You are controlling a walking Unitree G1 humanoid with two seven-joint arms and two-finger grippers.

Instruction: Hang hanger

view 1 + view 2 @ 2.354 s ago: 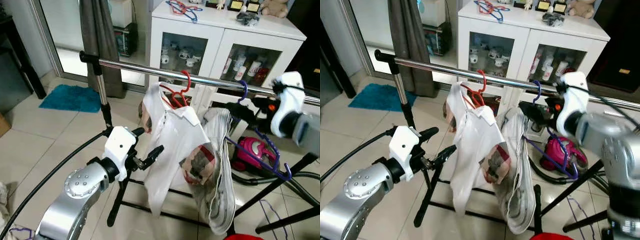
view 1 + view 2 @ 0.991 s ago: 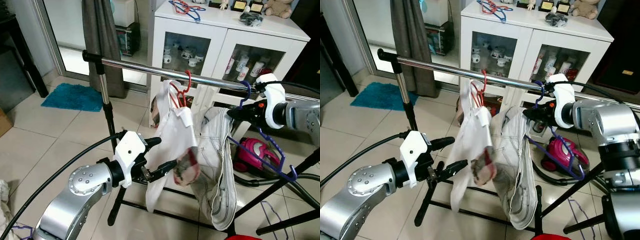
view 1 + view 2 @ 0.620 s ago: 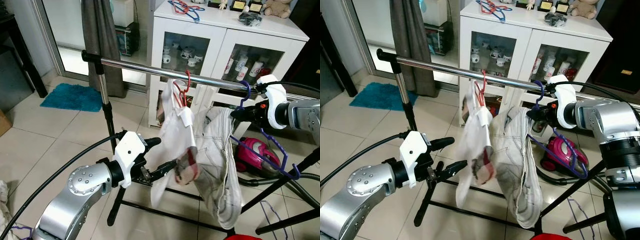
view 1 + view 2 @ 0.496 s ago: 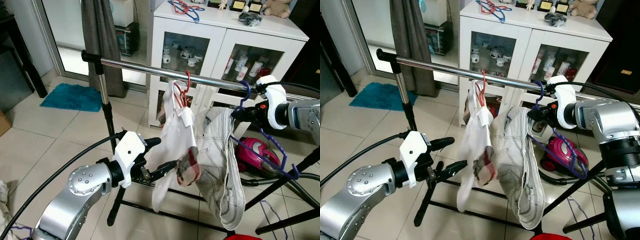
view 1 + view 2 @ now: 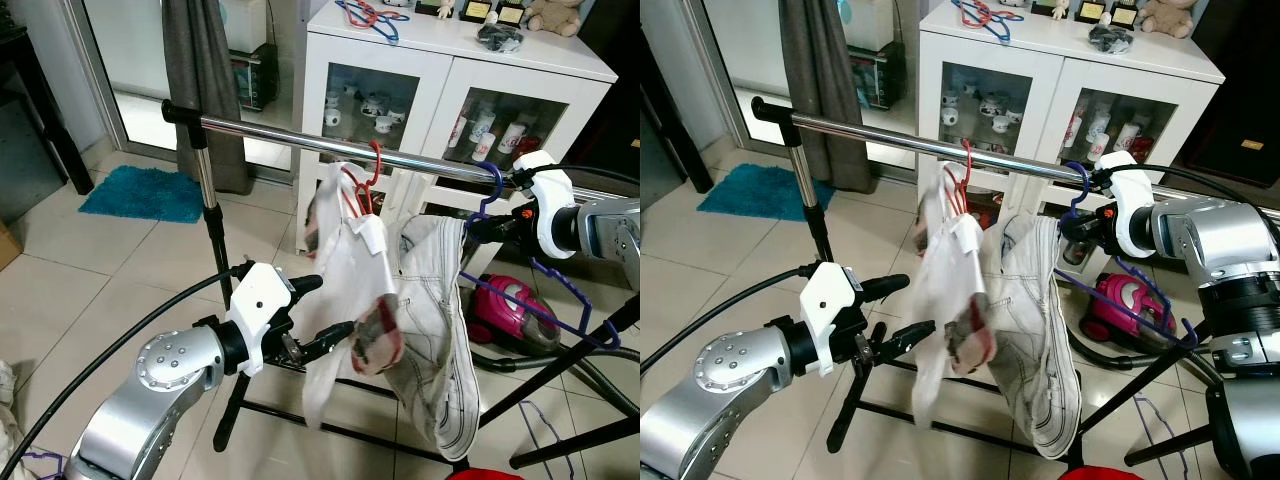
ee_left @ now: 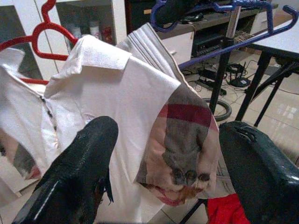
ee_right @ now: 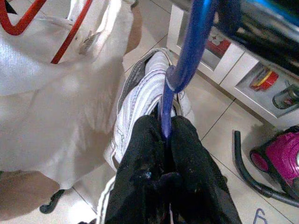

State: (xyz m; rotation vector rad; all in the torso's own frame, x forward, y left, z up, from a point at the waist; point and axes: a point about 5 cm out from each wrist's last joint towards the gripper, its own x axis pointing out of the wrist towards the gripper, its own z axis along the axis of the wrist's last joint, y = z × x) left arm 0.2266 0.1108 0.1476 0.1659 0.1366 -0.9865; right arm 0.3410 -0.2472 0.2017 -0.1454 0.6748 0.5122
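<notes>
A chrome rail (image 5: pixel 300 143) crosses the scene on a black stand. A red hanger (image 5: pixel 366 184) with a white shirt (image 5: pixel 350 270) hangs from it. Beside it, a blue hanger (image 5: pixel 489 183) curves its hook over the rail and carries pale trousers (image 5: pixel 440 320). My right gripper (image 5: pixel 474 228) is shut on the blue hanger's neck (image 7: pixel 174 84) just below the rail. My left gripper (image 5: pixel 328 305) stands open at the shirt's lower edge, with the printed cloth (image 6: pixel 182 140) just beyond the tips of its two black fingers (image 6: pixel 77 172).
Behind the rail is a white glass-door cabinet (image 5: pixel 440 70) with spare hangers (image 5: pixel 366 16) on top. A pink vacuum cleaner (image 5: pixel 508 312) and its hose lie on the floor at the right, among the rack's black legs (image 5: pixel 560 370). A teal mat (image 5: pixel 145 195) and dark curtain (image 5: pixel 200 80) are at the left.
The shirt and trousers have been swinging under the rail, and the trousers have swung back towards the shirt. Both grippers have moved a little.
</notes>
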